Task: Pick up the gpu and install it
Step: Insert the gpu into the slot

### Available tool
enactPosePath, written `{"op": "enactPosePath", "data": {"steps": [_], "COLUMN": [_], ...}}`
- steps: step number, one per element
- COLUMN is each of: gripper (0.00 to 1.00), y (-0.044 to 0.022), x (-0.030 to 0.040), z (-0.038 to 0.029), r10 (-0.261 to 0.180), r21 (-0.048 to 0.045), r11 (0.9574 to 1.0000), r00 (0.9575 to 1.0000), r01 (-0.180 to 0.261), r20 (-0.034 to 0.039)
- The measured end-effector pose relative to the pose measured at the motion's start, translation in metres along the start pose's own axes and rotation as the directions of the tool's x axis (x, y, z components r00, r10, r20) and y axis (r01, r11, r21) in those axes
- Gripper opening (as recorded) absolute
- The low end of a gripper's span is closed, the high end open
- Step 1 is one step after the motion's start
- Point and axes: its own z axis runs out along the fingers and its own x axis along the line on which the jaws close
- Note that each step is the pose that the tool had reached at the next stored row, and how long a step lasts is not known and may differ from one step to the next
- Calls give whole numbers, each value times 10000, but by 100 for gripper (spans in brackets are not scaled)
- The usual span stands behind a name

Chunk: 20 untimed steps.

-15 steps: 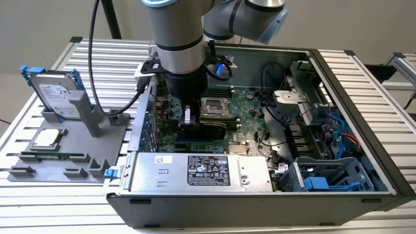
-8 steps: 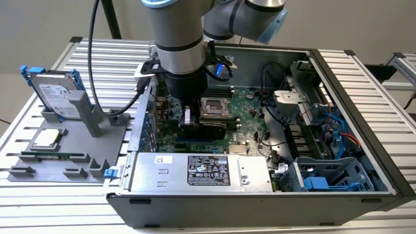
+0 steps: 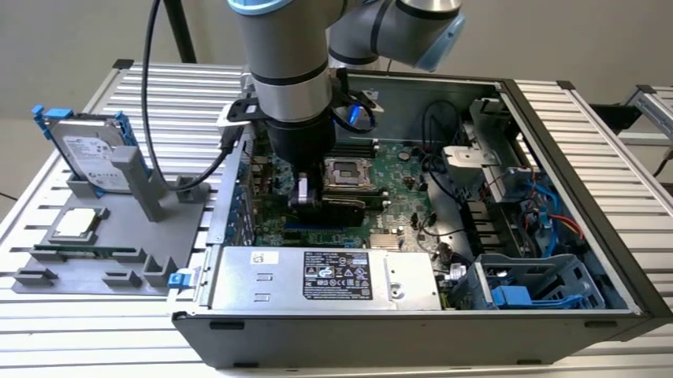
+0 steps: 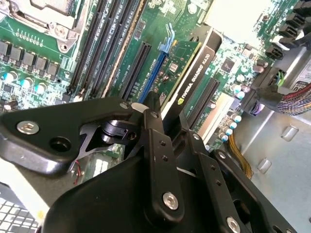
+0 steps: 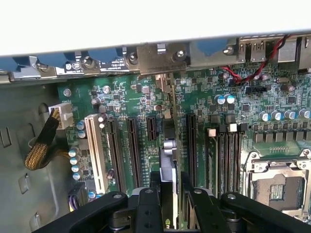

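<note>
The jaws are clamped on the card, holding it on edge between them over a slot of the green board inside the open computer case.

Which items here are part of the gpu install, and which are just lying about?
In the job:
gpu, edge-on over the motherboard slots
gripper, shut on the gpu
motherboard
computer case

Lying about:
hard drive, upright in the grey holder
processor chip on the grey tray
RAM stick on the grey tray
</note>
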Motion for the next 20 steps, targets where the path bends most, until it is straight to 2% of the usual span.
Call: {"op": "enactPosePath", "data": {"steps": [9, 20], "gripper": [0, 0], "y": [4, 9], "x": [5, 5], "z": [21, 56], "r10": [-1, 6], "r21": [-11, -28], "r11": [10000, 10000], "r00": [10000, 9998], "r01": [1, -6], "r20": [-9, 180]}}
